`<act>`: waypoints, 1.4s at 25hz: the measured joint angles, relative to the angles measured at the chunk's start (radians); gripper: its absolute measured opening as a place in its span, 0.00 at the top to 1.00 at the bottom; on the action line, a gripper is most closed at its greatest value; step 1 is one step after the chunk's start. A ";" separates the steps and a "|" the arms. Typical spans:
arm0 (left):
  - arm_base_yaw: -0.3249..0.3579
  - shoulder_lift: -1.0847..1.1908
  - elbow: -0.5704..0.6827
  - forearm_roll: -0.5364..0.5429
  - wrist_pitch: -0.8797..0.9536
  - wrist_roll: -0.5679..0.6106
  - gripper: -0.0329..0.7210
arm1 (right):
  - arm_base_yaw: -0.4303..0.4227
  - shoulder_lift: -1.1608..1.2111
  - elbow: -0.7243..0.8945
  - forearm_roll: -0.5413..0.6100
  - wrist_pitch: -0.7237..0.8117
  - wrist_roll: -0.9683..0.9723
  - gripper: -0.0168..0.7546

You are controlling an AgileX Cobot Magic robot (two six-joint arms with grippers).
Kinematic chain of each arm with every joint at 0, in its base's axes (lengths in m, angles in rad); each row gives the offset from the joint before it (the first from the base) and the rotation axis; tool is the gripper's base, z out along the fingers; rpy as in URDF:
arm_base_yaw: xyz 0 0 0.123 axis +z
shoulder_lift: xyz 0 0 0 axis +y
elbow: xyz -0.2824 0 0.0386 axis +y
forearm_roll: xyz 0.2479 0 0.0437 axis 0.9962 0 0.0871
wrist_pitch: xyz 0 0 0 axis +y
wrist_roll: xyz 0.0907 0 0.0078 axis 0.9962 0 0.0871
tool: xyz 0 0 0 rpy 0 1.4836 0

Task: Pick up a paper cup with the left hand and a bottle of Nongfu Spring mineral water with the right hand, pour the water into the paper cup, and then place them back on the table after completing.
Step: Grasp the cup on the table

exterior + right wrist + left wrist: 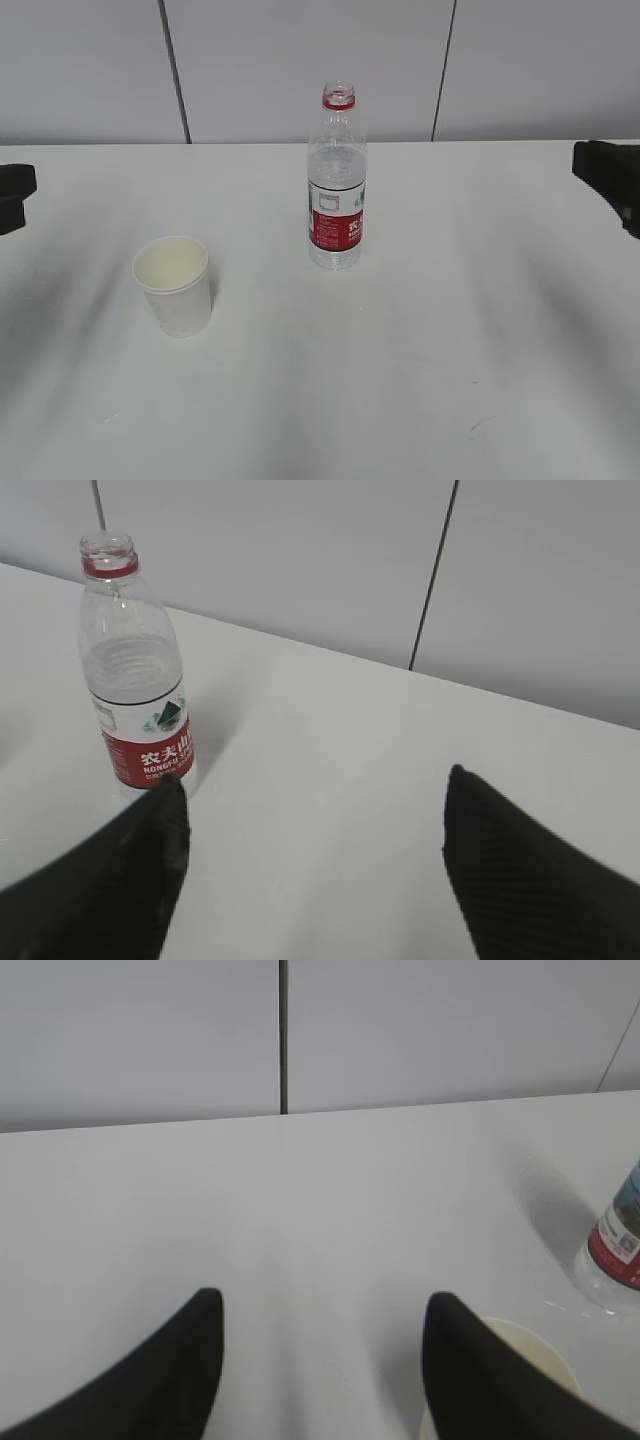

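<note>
A white paper cup point(175, 283) stands upright and empty on the white table point(400, 360), left of centre. A clear Nongfu Spring bottle point(336, 180) with a red label, uncapped, stands behind and right of it, with water point(336, 170) up to its shoulder. My left gripper point(320, 1305) is open and empty; the cup's rim point(545, 1355) peeks out behind its right finger and the bottle point(612, 1250) is at the right edge. My right gripper point(312, 780) is open and empty; the bottle point(135, 670) stands just beyond its left finger. Both arms show only at the exterior view's edges.
A grey panelled wall point(300, 60) runs behind the table's far edge. The left arm's black tip point(14, 195) is at the left edge and the right arm's point(610, 175) at the right edge of the exterior view.
</note>
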 joint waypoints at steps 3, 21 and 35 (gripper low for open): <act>0.000 0.000 0.000 0.000 0.000 0.000 0.43 | 0.002 0.038 0.008 -0.040 -0.064 0.044 0.22; 0.000 0.000 0.000 0.000 -0.013 0.000 0.46 | 0.003 0.204 0.008 -0.058 -0.256 0.056 0.22; 0.000 0.171 0.000 0.071 -0.090 0.000 0.46 | 0.003 0.315 0.008 -0.149 -0.309 0.053 0.22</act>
